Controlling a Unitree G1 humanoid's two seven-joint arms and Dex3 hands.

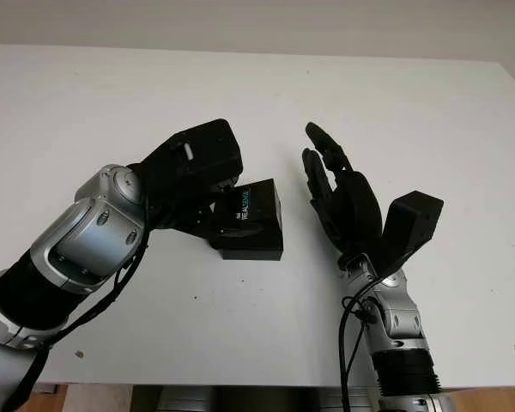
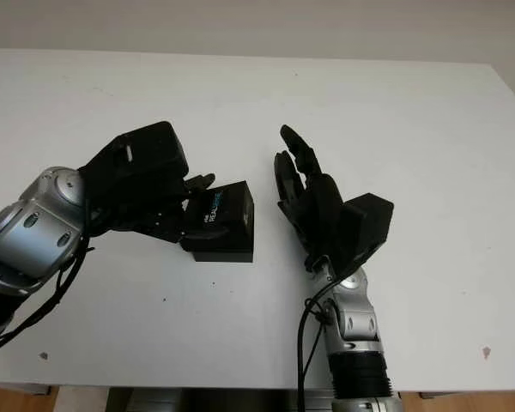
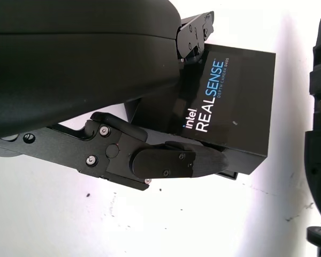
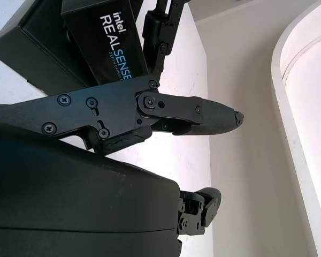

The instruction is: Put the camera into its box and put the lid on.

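Your black cardboard lid printed "intel REALSENSE" (image 1: 251, 209) sits tilted over the black box base (image 1: 251, 245) near the middle of the white table (image 1: 429, 94), raised on the left hand's side and not yet seated flat; a strip of the base shows under its near edge. You cannot see the camera itself, so judge it either inside the box already or hidden; the pictures do not settle that.

Your left hand (image 1: 208, 182) is on the lid from the left. In the left wrist view one finger (image 3: 171, 163) lies along the lid's long side and another (image 3: 195, 32) reaches at the opposite edge, so the fingers are closed around the lid across its short width.

Your right hand (image 1: 339, 193) stands upright just beside the box on the right, apart from it, open and holding nothing, palm turned toward the box.

The lid's long axis runs roughly left to right, along the left hand's fingers. The left hand is the nearer and already holding, so the seating is likely its move: level the lid over the base and press down, with the right hand placed to steady the far side.
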